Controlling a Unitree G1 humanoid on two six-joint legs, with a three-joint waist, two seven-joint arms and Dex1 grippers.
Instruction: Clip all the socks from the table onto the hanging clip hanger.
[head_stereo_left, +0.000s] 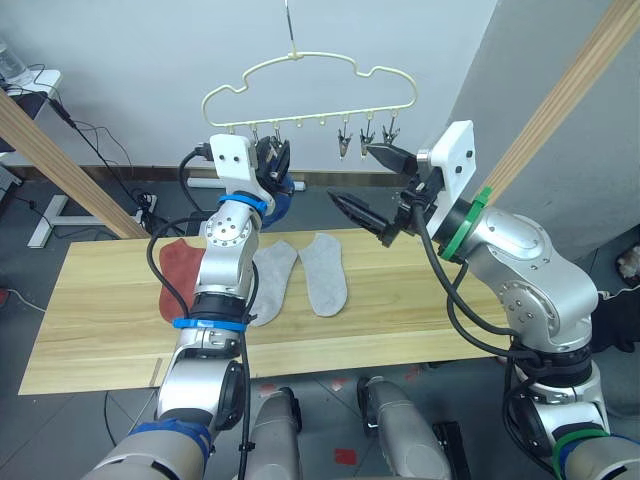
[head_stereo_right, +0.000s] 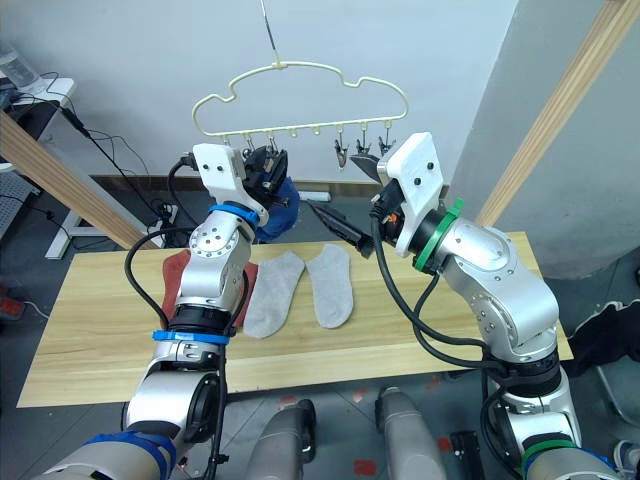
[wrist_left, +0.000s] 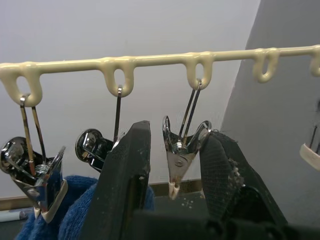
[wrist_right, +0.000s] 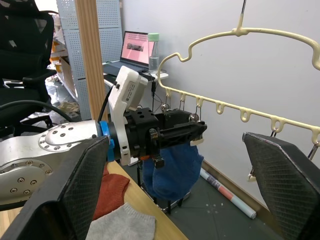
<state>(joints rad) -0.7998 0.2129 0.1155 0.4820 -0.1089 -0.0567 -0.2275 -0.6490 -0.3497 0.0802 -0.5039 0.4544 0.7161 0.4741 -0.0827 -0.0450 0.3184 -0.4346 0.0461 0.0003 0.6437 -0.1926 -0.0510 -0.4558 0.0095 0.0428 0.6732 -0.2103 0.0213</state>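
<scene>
Overhead, cream cloud-shaped clip hanger (head_stereo_left: 300, 90); blue sock (wrist_right: 172, 170) clipped on.

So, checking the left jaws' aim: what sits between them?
One small metal clip hanging from the cream wire hanger, seen in the left wrist view.

Head views overlook table (head_stereo_left: 100, 330) — wrist views near hanger (wrist_left: 150, 60).

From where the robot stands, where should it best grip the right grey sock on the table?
Probably the right grey sock at its cuff end, the far end. It lies flat, lengthwise away from the robot, so come from above with the open right gripper, which is nearer.
</scene>
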